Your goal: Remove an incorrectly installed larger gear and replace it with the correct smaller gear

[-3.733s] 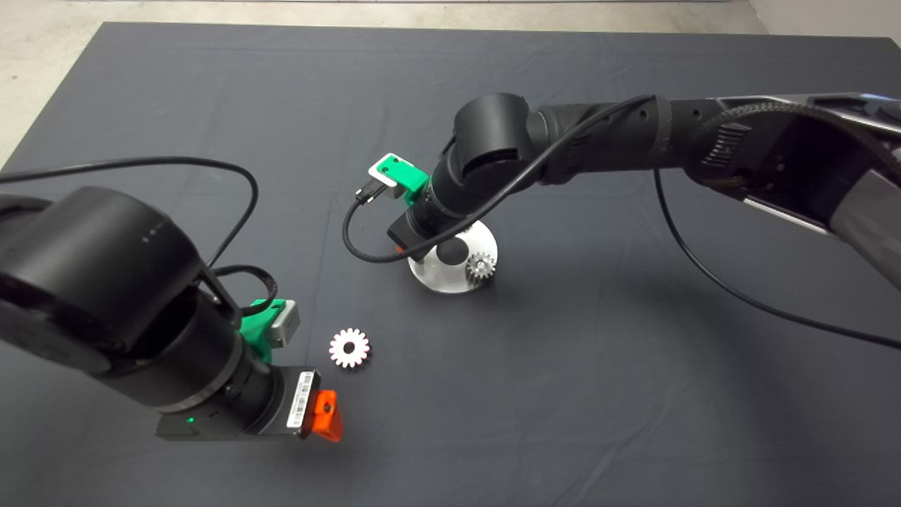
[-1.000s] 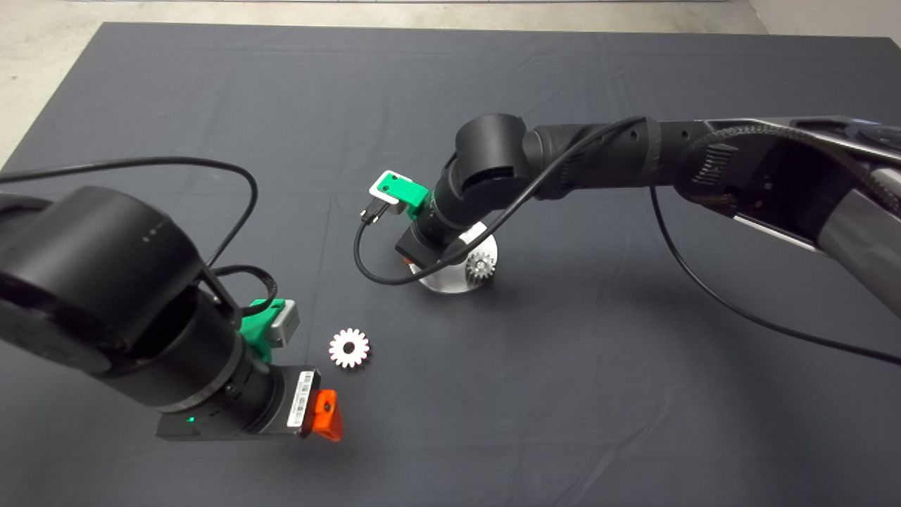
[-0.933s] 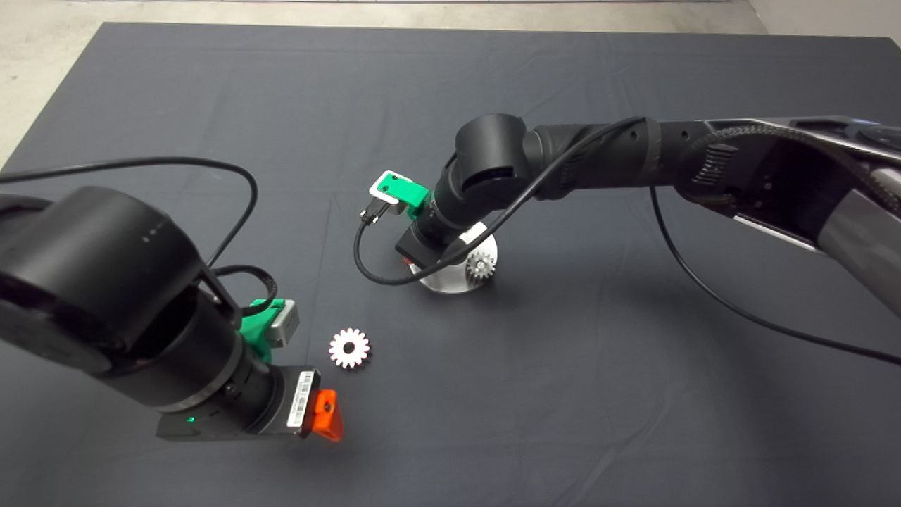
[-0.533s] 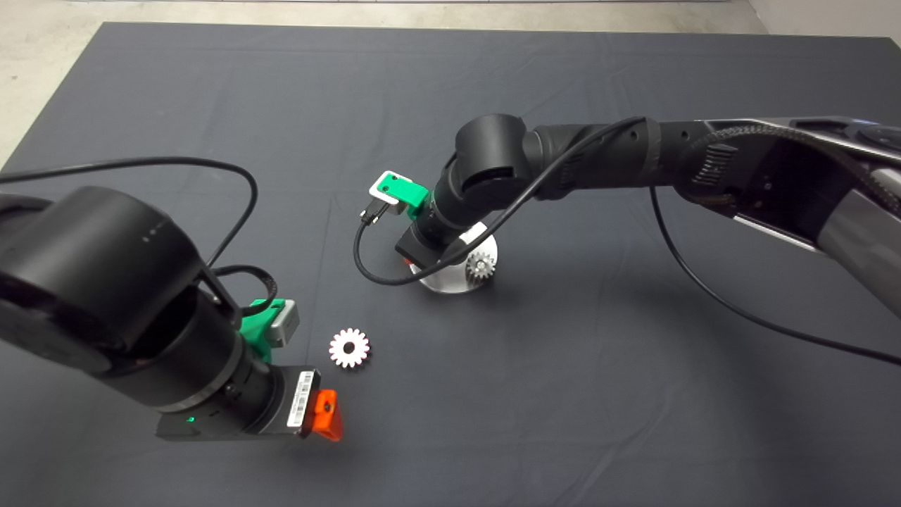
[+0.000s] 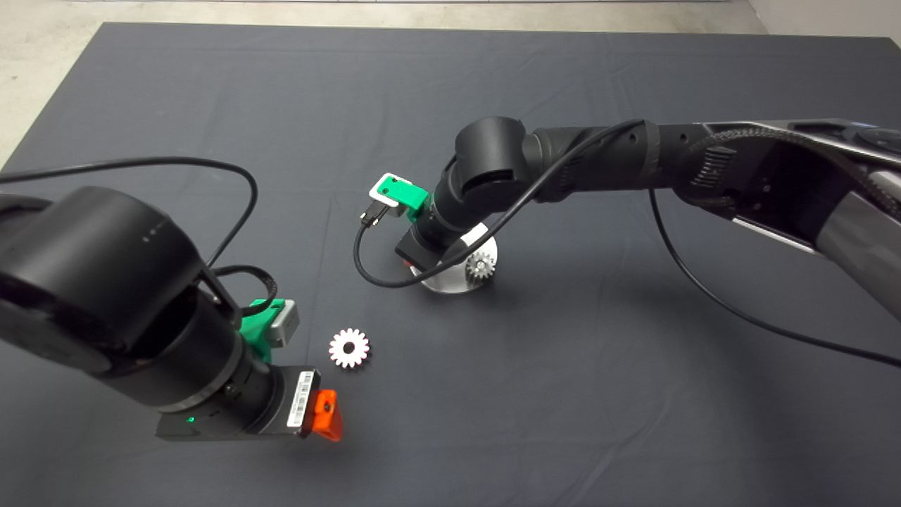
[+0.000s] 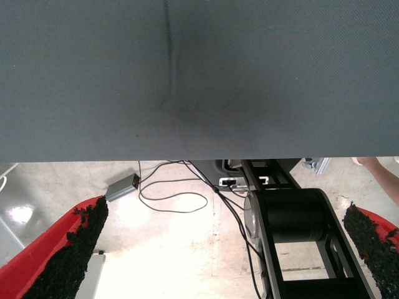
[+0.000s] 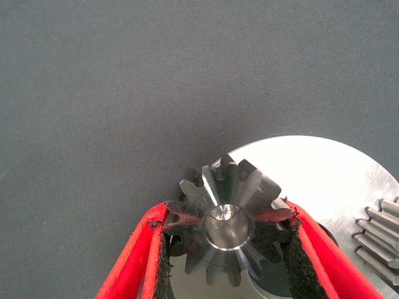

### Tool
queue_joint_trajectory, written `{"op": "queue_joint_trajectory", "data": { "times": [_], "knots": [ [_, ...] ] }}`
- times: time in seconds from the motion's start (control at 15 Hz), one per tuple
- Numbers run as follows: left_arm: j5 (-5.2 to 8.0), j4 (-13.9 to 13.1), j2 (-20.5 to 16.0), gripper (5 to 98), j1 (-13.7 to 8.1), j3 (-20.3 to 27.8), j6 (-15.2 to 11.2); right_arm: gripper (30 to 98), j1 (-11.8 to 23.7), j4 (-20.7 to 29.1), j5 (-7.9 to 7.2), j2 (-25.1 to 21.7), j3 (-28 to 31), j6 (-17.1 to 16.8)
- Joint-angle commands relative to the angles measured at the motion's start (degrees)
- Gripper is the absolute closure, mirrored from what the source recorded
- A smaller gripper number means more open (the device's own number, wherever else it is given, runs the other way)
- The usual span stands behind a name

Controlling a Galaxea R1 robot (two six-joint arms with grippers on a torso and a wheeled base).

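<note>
Dark mat (image 5: 577, 394) covers the tabletop, pale floor beyond. Right gripper (image 7: 227, 240) stays clamped on the smaller gear (image 7: 230, 218) over the disc (image 7: 330, 180), unchanged. Left gripper (image 6: 218, 249) gapes empty, near-left.

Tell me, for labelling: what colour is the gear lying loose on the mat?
Bright silver-white gear, clearest in the head view.

surface: dark mat (image 5: 591, 394), faintly creased
floor: pale concrete (image 5: 42, 42) past mat's far edge
under table: glossy floor, loose cables (image 6: 177, 193), small grey box (image 6: 122, 186)

No legible text or numbers
</note>
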Motion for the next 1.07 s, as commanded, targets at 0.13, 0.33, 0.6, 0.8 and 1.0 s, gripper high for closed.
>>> {"op": "queue_joint_trajectory", "data": {
  "times": [0.13, 0.33, 0.6, 0.8, 1.0],
  "knots": [
    [0.35, 0.1, -0.1, 6.1, -0.4, 0.6, -0.3, 89.1, 1.0, -3.1, 0.09, 0.3, 0.3, -2.0],
    [0.35, 0.1, -0.1, 6.1, -0.4, 0.5, -0.3, 89.2, 1.1, -3.7, -0.08, 0.3, 0.3, -2.0],
    [0.35, 0.1, -0.2, 6.1, -0.5, 0.4, -0.3, 88.9, 1.2, -3.9, -0.44, 0.0, 0.3, -1.9],
    [0.35, 0.1, -0.2, 6.1, -0.4, 0.4, -0.3, 89.1, 1.2, -3.7, -1.75, 0.0, 0.8, -1.8],
    [0.35, 0.1, -0.1, 6.1, -0.4, 0.4, -0.3, 89.1, 1.2, -3.3, -1.75, -0.2, 0.8, -1.8]
  ]
}}
